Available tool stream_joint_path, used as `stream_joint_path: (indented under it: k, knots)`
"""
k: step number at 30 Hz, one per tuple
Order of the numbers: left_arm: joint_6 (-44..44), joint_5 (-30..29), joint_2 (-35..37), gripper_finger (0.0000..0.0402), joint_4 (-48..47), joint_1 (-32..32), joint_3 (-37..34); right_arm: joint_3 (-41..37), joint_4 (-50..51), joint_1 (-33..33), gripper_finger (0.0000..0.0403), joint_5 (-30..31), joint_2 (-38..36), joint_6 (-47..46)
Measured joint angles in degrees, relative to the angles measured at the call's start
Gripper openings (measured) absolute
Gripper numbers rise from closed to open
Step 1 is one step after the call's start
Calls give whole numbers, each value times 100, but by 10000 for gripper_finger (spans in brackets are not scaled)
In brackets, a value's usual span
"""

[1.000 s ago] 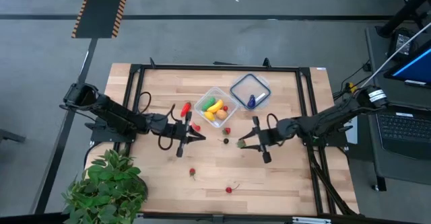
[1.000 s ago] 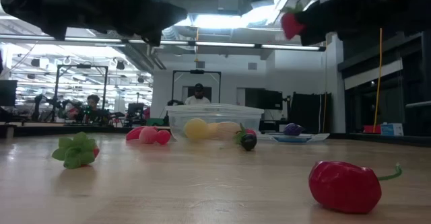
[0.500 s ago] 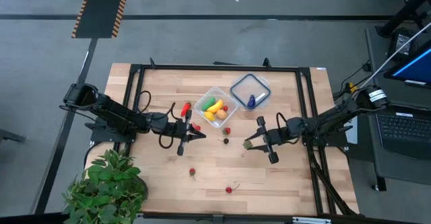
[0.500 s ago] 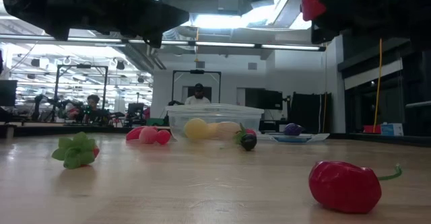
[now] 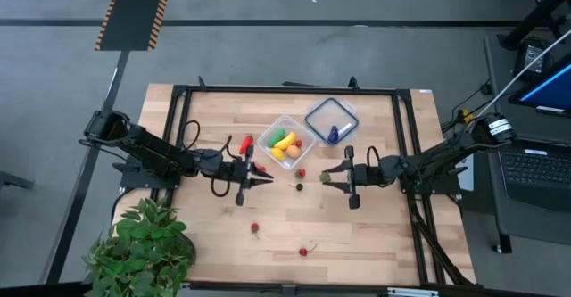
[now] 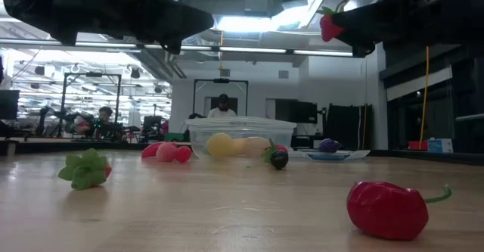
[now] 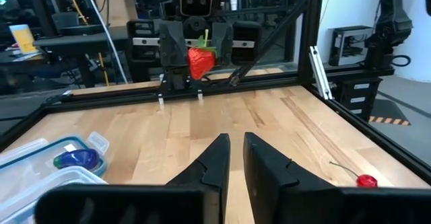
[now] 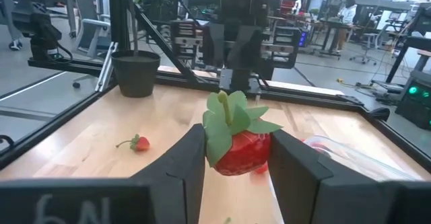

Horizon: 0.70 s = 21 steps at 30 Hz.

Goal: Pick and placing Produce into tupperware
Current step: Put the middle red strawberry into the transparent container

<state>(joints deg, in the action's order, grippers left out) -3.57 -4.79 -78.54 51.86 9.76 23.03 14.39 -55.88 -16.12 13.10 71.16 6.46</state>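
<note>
Right gripper (image 5: 326, 177) raised, left gripper (image 5: 265, 179) facing it

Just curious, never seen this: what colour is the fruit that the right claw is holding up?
The strawberry is red with a green leafy top, seen best in the right wrist view.

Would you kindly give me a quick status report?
Right gripper shut on strawberry, lifted clear of table. Left gripper empty, nearly closed, beside tupperware. Nothing blocking tupperware.

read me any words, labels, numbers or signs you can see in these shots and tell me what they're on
None can be read for certain.
Raised marks on the right gripper, at the right wrist view's lower edge: too blurred to read.
Laptop screen beside the table: too small to read.
</note>
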Motion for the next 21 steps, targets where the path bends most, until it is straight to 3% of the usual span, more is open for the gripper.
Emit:
stream_joint_path:
  k: [8, 16, 21]
  knots:
    - [-8, -98, -2, 52, -2, 0, 0, 37, 51, 42, 136, 54, 2, -31]
    - [-13, -618, -2, 62, -2, 0, 0, 854, 1555, 559, 136, 80, 126, -8]
    - [-9, -647, -2, 68, -21, 0, -2, 1242, 1907, 933, 136, -95, 198, 127]
